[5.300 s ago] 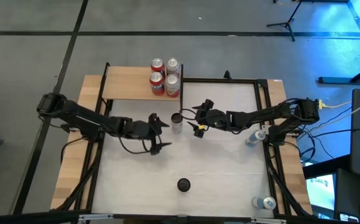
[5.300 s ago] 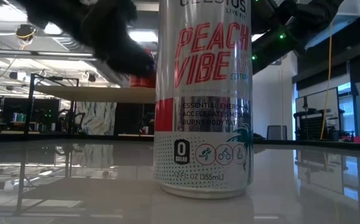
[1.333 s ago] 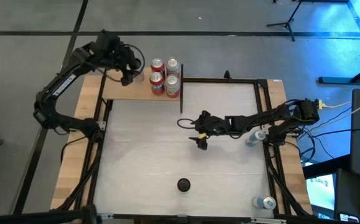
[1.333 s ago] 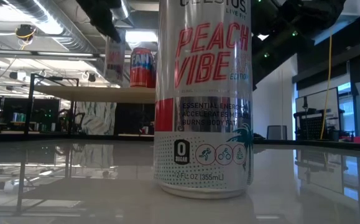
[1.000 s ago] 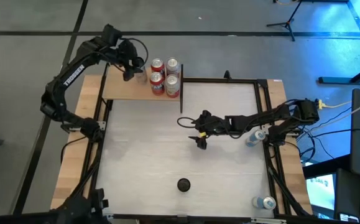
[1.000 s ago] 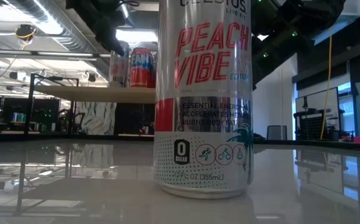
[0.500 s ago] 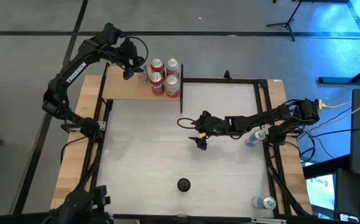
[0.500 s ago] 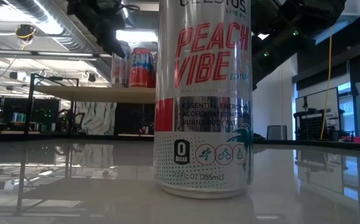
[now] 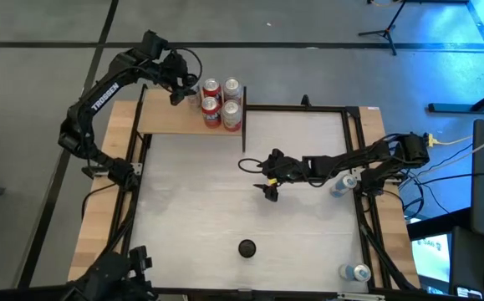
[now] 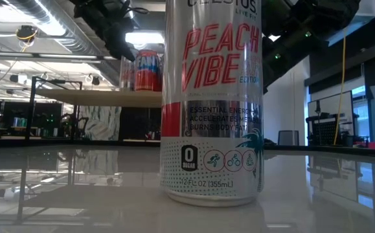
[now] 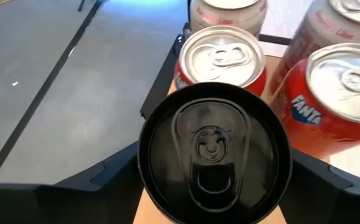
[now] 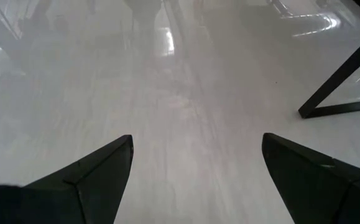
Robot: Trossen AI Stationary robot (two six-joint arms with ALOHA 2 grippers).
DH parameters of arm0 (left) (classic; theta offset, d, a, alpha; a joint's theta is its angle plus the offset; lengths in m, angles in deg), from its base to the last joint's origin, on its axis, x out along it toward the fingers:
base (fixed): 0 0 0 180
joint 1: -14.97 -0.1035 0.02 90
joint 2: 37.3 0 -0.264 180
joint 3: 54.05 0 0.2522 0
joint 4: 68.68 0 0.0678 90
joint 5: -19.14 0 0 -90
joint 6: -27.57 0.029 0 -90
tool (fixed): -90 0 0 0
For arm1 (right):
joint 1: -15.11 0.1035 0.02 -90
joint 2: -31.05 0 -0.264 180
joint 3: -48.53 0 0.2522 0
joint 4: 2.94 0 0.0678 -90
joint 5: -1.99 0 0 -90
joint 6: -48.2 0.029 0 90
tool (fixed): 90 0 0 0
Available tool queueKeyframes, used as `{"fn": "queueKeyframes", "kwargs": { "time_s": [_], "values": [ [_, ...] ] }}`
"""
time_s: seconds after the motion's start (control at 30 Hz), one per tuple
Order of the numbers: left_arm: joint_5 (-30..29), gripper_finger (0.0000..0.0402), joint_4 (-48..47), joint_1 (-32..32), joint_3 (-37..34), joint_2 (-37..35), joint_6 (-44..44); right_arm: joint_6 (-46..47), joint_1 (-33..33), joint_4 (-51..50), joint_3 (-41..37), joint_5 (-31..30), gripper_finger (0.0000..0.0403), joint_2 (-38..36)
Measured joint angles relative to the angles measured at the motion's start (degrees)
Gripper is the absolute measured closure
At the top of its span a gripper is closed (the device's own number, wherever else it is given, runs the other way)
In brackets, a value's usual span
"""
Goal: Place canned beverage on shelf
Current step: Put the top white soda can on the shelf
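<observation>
From above, the left pincer [image 9: 185,90] reaches out over the far corner of the small light wooden shelf with a black metal frame [image 9: 162,121]. It is just beside four red and silver drink cans [image 9: 211,107] that stand close together there. The arm goes that far because that is where the next can belongs. The right pincer [image 9: 268,180] waits low over the middle of the big white surface [image 9: 191,209], well away from the shelf.

From low down, a tall silver can with pink words [image 10: 213,103] stands very near the camera and hides a lot. Behind it, up on the shelf, a slim silver can with a black top [image 10: 125,74] stands straight, right next to a red can. The left pincer hangs just above it.

The left wrist camera looks down on the black top. The pincer sits on both sides of the can, which is tucked in close to the red cans so they all fit. I cannot tell if it grips the can or has let go.

The right wrist camera shows its pincer spread wide with only bare surface between.
</observation>
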Motion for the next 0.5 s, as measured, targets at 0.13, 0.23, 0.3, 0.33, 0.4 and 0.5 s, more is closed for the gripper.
{"fn": "queueKeyframes", "kwargs": {
  "time_s": [0.13,0.23,0.3,0.33,0.4,0.5],
  "values": [
    [-0.55,0.0086,0.00,0.57,-0.02,0.00,-0.05,0.00,0.00,0.00,0.00,0.00,0.0047,0.00],
    [-1.11,0.0064,0.00,0.76,-0.02,-0.09,-0.04,0.00,0.00,0.00,0.00,0.00,0.0047,0.00],
    [-3.98,0.0053,-0.22,1.26,0.45,-0.11,-0.15,0.00,0.00,0.00,0.00,0.00,0.0047,0.00],
    [-6.04,0.0049,-0.27,1.62,0.90,-0.11,-0.20,0.00,0.00,0.00,0.00,0.00,0.0047,0.00],
    [-10.81,0.0046,-0.22,2.26,2.09,-0.13,-0.49,0.00,0.00,0.02,0.00,0.00,0.0047,0.00],
    [-13.04,0.0045,-0.36,3.04,4.11,-0.31,-1.43,0.01,0.00,0.02,0.00,0.00,0.0047,0.00]
  ]
}}
